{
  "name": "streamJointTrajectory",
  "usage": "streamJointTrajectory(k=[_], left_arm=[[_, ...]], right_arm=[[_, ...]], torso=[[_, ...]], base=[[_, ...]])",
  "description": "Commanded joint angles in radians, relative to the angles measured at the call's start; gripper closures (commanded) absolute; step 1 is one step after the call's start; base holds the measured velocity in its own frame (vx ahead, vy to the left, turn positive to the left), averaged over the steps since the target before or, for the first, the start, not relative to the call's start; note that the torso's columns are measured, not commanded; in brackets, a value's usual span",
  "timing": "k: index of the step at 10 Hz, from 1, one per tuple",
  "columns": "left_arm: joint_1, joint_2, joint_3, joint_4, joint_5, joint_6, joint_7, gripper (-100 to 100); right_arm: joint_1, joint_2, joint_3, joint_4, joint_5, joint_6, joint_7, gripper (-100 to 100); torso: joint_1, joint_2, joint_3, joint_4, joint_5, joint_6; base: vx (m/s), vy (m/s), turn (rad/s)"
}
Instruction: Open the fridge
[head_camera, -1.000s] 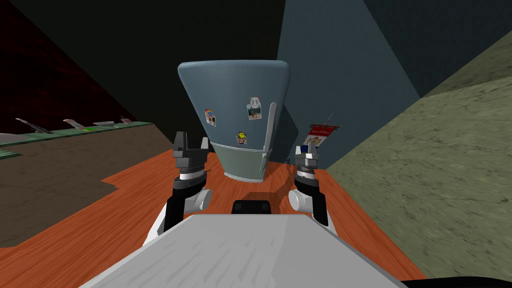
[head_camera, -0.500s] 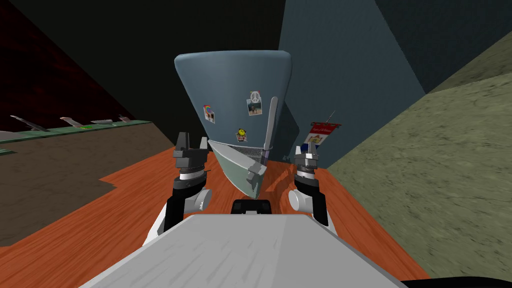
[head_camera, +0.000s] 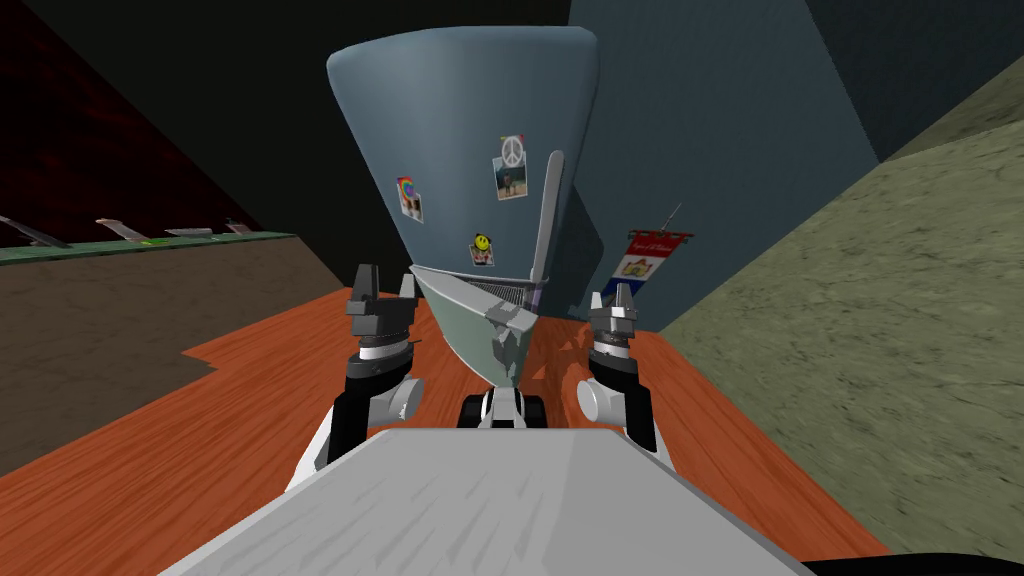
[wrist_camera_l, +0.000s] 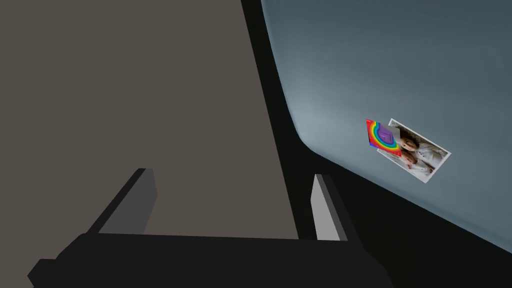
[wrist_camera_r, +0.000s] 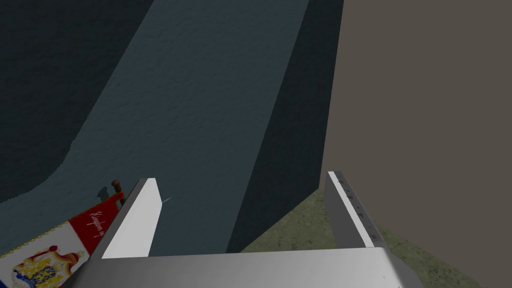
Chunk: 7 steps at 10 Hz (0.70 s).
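Fridge (head_camera: 470, 130) — blue-grey, ahead and between both grippers; lower door (head_camera: 465, 328) swung ajar toward the gap between them. Left gripper (head_camera: 382, 288): jaws apart, empty, just off the fridge's side edge. Right gripper (head_camera: 613, 300): jaws apart, empty, pennant (head_camera: 645, 255) beyond one finger.

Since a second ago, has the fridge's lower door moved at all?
Yes. The lower door has swung out toward me, away from the upper door that it sat flush beneath.
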Motion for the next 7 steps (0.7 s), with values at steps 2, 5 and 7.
streamJointTrajectory(k=[2, 5, 7], left_arm=[[-0.006, 0.076, 0.0, 0.038, -0.004, -0.015, -0.008, -100], [-0.017, 0.114, 0.001, 0.103, -0.011, -0.04, -0.021, -100], [-0.023, 0.123, 0.001, 0.141, -0.015, -0.055, -0.029, -100]], right_arm=[[0.0, 0.0, 0.0, 0.0, 0.0, 0.0, 0.0, 0], [0.0, 0.0, 0.0, 0.0, 0.0, 0.0, 0.0, 0], [0.0, 0.0, 0.0, 0.0, 0.0, 0.0, 0.0, 0]], torso=[[-0.002, 0.043, -0.088, 0.043, 0.0, 0.0], [-0.003, 0.046, -0.094, 0.047, -0.001, 0.0], [0.002, 0.048, -0.093, 0.047, 0.0, 0.0]], base=[[0.036, -0.059, -0.01], [0.072, -0.121, -0.017], [0.075, -0.098, -0.013]])
